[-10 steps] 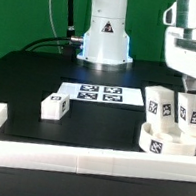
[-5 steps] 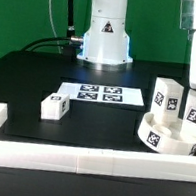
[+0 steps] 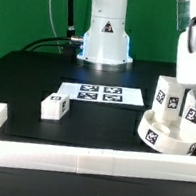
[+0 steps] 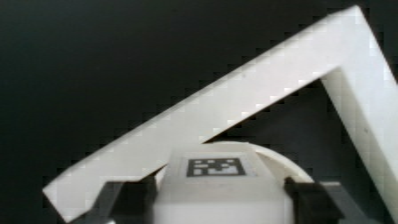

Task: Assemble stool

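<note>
The black table (image 3: 28,76) spreads out under the fingers (image 4: 118,203) and far off to the exterior view's left of them. The long white border rail (image 3: 77,162) runs along the table's edge on the camera's side of the fingers and turns a corner; in the wrist view that corner (image 4: 231,100) shows as a wide white angle beyond the fingertips. The arm's white base (image 3: 105,36) stands well behind the fingers, toward the exterior view's left. Directly below the fingers sits the stool's round seat (image 3: 175,143), lying flat on the table close to the rail. The marker board (image 3: 99,92) lies flat, well apart from the fingers on the exterior view's left. The gripper (image 3: 194,97) hangs over the seat with its fingers set narrow, closed on the sides of the gripped leg (image 4: 217,165), which stands upright on the seat with its tag facing the wrist camera. A second leg (image 3: 167,96) stands upright on the seat just beside the fingers, on the exterior view's left. The loose leg (image 3: 55,105) lies on the table far from the fingers, past the marker board.
</note>
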### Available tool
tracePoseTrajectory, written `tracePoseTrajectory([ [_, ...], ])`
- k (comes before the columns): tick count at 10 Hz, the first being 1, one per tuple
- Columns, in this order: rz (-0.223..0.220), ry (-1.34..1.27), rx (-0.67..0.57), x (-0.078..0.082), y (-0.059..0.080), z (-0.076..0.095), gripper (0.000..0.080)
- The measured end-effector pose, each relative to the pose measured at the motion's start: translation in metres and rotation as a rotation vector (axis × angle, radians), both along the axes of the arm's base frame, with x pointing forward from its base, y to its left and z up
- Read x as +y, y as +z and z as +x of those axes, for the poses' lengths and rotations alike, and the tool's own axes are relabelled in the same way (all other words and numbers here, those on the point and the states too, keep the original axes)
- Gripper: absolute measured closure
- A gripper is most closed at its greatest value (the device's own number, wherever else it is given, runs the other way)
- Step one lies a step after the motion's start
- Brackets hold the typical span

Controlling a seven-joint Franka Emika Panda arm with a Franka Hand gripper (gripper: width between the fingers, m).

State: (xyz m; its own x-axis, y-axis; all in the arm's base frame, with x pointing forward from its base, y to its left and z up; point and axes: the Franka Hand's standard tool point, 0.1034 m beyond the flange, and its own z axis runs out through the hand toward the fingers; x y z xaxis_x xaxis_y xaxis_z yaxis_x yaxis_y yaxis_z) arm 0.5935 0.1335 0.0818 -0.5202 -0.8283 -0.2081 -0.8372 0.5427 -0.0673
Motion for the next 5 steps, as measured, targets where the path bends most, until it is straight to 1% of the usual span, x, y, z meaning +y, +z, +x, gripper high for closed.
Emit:
tracePoseTrajectory([
  [3, 0.026, -0.143, -0.056, -0.0004, -0.0001, -0.003, 0.0462],
  [5, 0.043, -0.184, -0.066, -0.0015, 0.0001, -0.0037, 0.0462],
])
